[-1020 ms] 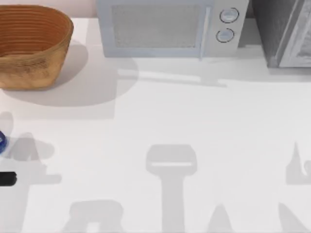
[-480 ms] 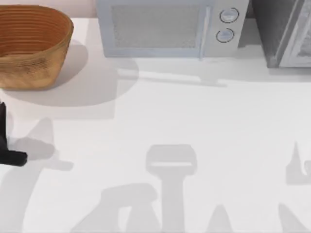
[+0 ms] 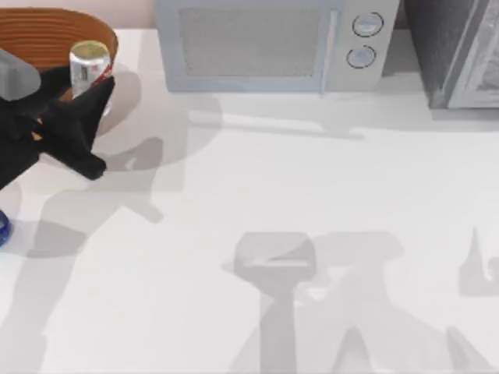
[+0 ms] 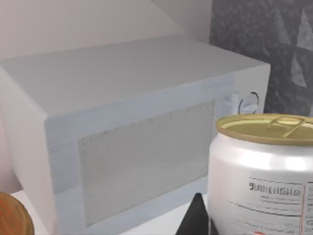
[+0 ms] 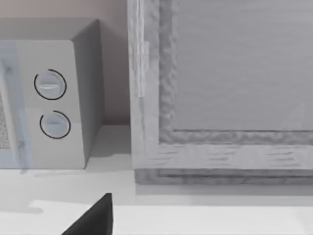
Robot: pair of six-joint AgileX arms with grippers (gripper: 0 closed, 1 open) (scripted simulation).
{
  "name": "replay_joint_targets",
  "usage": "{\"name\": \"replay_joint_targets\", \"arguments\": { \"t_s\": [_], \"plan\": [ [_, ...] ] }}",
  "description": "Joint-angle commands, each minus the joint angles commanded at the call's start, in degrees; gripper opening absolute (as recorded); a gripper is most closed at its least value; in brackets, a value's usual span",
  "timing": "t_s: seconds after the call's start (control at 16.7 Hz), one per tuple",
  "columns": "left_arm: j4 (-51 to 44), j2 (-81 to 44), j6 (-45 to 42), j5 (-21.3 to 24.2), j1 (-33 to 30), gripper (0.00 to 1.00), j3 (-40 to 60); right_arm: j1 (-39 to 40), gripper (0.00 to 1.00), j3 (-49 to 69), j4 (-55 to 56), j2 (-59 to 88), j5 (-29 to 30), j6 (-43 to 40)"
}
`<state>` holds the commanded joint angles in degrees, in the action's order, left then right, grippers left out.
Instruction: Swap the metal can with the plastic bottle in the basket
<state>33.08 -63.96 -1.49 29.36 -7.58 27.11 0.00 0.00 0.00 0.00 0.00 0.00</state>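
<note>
White tabletop: your left gripper (image 3: 92, 92) clamps the metal can (image 3: 88, 62) by its slick, rigid, light wall above the basket (image 3: 35, 31).

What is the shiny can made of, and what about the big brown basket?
The metal can looks like metal: glossy silver-white sides, a dull gold lid with a pull tab. My left gripper holds it over the basket, which looks like woven wicker, orange-brown with ribbed rings inside, though that's only my guess.
</note>
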Motion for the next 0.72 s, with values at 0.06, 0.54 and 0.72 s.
{"name": "replay_joint_targets", "arguments": {
  "t_s": [0.06,0.54,0.72],
  "plan": [
    [3.09,-5.34,-0.09,2.84,-0.94,0.0,2.54,0.0,1.0,0.0,0.0,0.0,0.0,0.0],
    [26.75,-46.66,-0.37,24.78,-8.11,0.0,21.84,0.0,1.0,0.0,0.0,0.0,0.0,0.0],
    [34.09,-59.69,-0.31,31.58,-10.25,0.0,27.78,0.0,1.0,0.0,0.0,0.0,0.0,0.0]
  ]
}}
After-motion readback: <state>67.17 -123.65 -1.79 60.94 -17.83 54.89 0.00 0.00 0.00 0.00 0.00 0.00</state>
